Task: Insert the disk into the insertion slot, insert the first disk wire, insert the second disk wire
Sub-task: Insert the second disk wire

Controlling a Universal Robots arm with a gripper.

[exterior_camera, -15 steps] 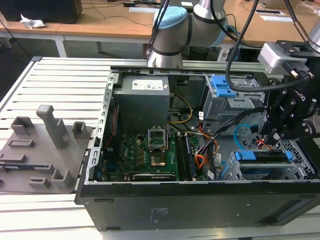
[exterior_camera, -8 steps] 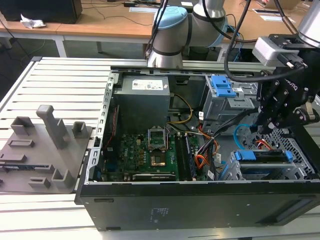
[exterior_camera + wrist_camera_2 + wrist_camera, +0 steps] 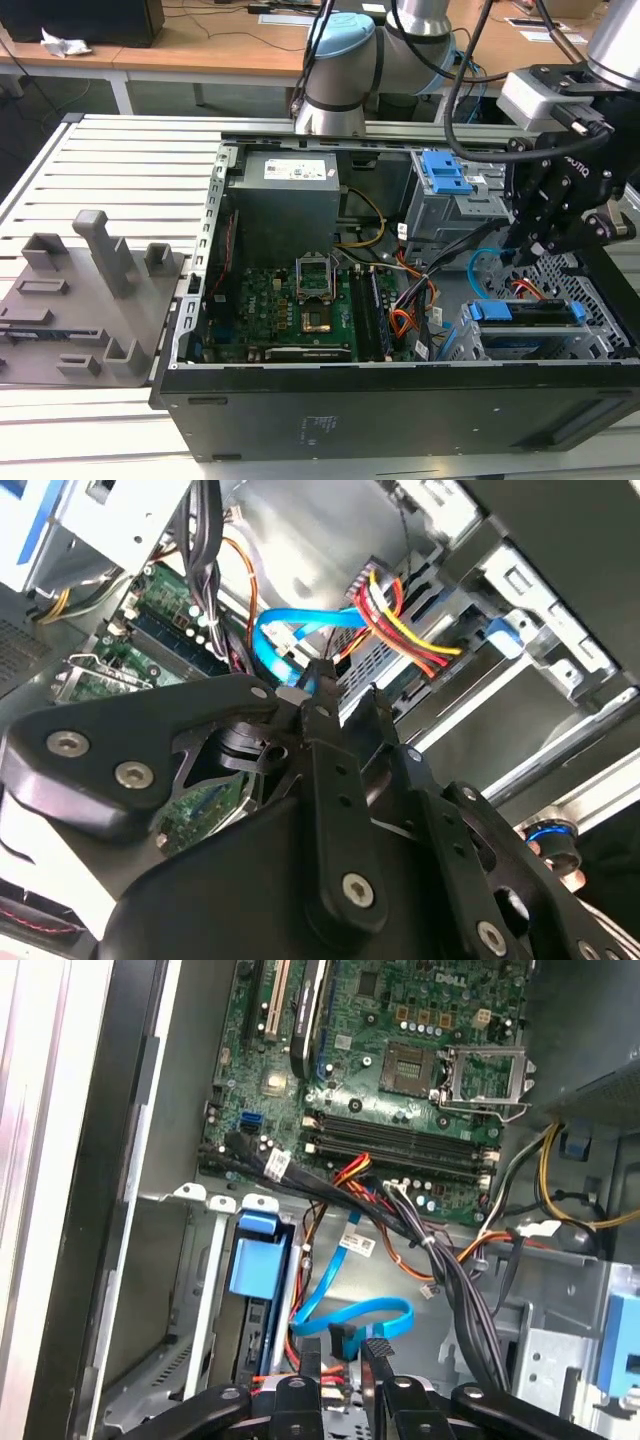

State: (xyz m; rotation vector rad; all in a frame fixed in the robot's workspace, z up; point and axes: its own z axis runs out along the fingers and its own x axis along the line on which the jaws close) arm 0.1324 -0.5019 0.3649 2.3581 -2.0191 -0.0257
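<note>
So the gripper (image 3: 345, 1355) is pinching the dark plug of the second disk wire (image 3: 350, 1312), its blue loop hanging just behind. Further in, the disk (image 3: 527, 312) already sits in the insertion slot (image 3: 590, 345), so step 1 looks done; this plug isn't seated yet.

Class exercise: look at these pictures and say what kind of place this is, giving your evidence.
Probably a robotics lab or test workshop: an open computer case lies on a slatted metal table, a robot arm reaches into it, and wooden desks stand behind.
</note>
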